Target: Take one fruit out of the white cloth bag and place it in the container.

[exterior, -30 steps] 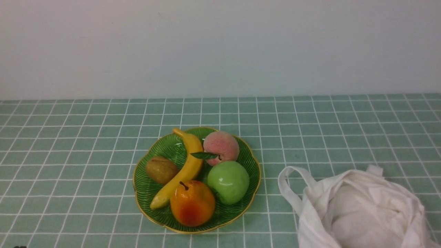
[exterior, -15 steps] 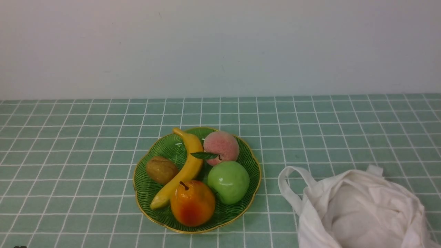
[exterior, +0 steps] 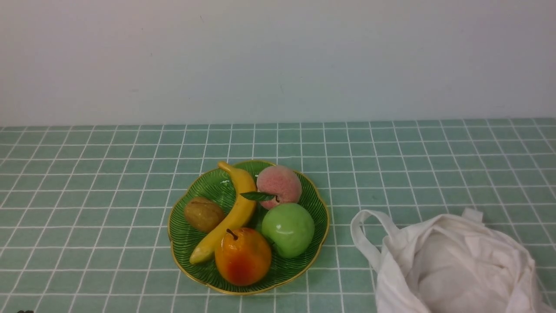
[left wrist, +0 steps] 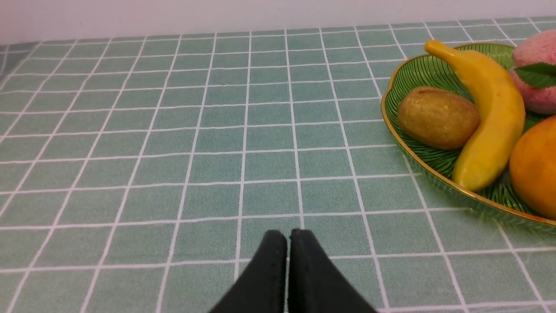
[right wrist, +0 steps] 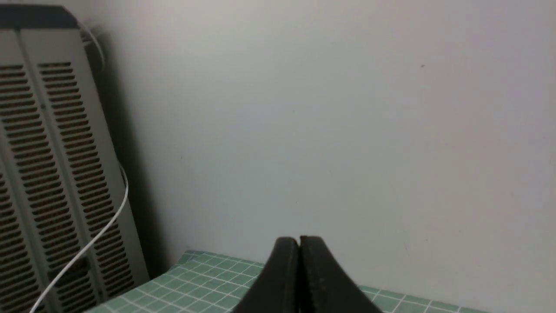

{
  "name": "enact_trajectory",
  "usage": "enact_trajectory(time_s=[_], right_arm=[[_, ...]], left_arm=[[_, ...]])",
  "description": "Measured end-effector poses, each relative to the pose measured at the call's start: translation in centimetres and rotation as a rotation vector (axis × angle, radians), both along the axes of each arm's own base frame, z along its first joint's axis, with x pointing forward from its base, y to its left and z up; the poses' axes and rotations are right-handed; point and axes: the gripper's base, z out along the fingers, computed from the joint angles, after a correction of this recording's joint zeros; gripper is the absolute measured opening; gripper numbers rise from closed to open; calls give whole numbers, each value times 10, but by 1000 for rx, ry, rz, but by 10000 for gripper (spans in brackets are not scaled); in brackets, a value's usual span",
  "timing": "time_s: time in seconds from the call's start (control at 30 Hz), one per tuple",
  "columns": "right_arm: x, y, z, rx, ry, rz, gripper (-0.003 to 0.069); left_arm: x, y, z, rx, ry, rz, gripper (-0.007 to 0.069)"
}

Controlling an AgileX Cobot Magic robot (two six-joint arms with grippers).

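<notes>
Nothing on the table moved since earlier. Fruit (exterior: 203,214) near container (exterior: 184,243) left rim. Both tools (left wrist: 288,238) (right wrist: 299,243) pressed together, empty.

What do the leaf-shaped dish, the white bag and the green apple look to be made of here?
Dish: looks like glazed ceramic or glass; glossy ribbed green with a thin gold rim. White bag: soft woven cloth; it slumps in creases. Green apple: probably plastic or foam; its smooth skin shows broad highlights.

In the front view the dish (exterior: 319,204) is set at lower centre of the frame, with the bag (exterior: 451,265) at lower right, apart from it. In the dish, the fruit (exterior: 203,214) is placed at the left, beside the banana (exterior: 232,213); the peach (exterior: 279,184), apple (exterior: 288,229) and pear (exterior: 242,256) are found right of it.
</notes>
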Motion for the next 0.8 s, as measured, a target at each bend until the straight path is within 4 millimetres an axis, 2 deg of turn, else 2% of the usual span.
enact_trajectory(time_s=[0.3,0.43,0.5,0.73,0.8], right_arm=[[2,9,-14,-109,-34,42,-11],[9,12,-32,-154,-2,-21,-11],[15,12,-44,-176,37,-119,-11],[36,2,-120,-264,290,-471,-11],[36,-1,-130,-275,346,-519,-11]], left_arm=[[0,0,0,0,0,0,-8],[0,0,0,0,0,0,-8],[0,0,0,0,0,0,-8],[0,0,0,0,0,0,-8],[0,0,0,0,0,0,-8]])
